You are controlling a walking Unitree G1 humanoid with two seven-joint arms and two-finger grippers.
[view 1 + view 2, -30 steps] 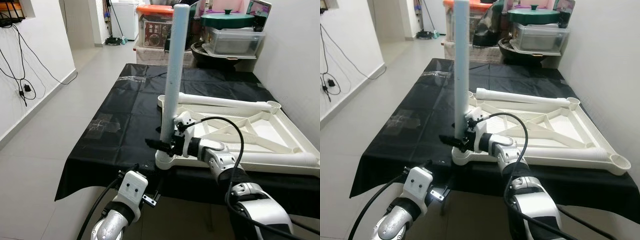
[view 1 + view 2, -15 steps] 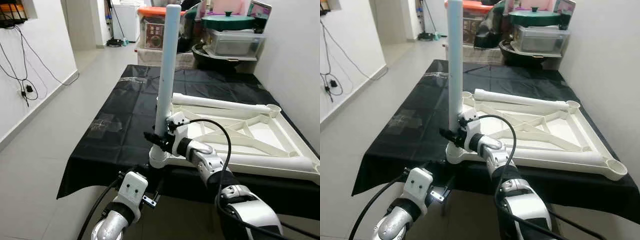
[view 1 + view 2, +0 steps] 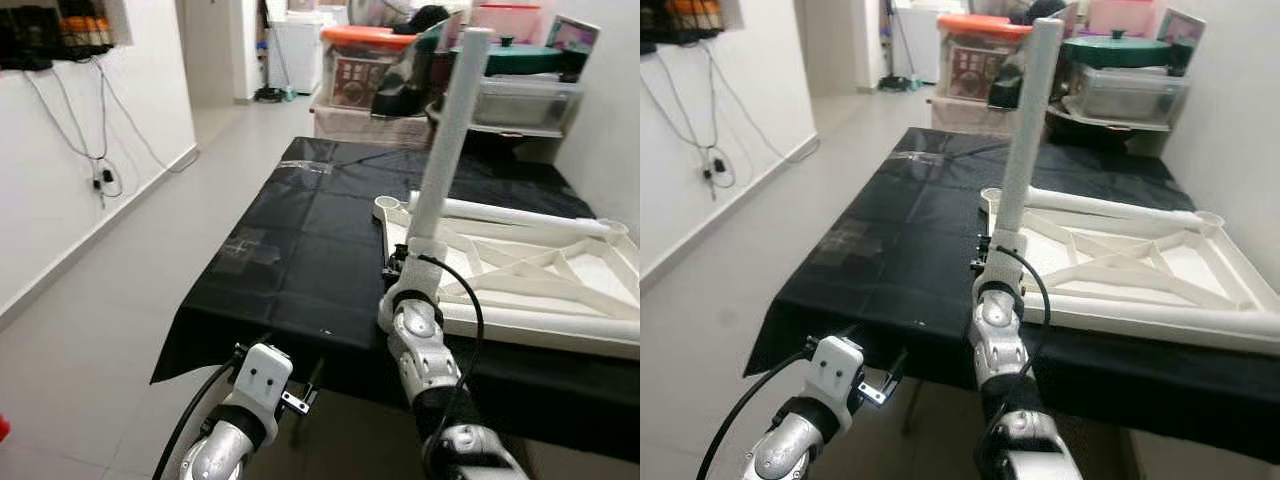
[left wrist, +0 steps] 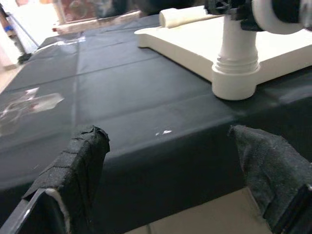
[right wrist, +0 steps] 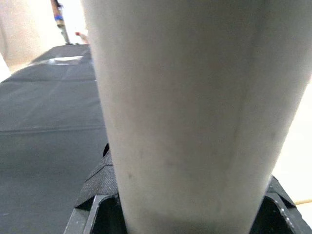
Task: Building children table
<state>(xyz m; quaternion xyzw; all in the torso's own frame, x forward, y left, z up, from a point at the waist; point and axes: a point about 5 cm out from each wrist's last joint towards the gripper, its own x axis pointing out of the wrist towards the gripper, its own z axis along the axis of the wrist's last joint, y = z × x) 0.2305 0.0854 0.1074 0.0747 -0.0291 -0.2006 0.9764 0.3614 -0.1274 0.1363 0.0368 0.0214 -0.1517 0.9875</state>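
One leg [image 3: 446, 130] is seated upright in the near-left corner socket of the inverted tabletop [image 3: 590, 272], clamped by the right gripper [image 3: 398, 266]. Left gripper [image 4: 170, 165] hangs open. Remaining legs [image 3: 520, 211] lie unfitted.

- Black cloth [image 3: 300, 250] covered the work surface, taped patch [image 3: 250, 248] at 9 o'clock.
- Orange-lidded bin [image 3: 362, 65] at 12.
- Green lid [image 3: 1115, 48] on clear tub at 1.
- Wall cables [image 3: 100, 160] at 10.
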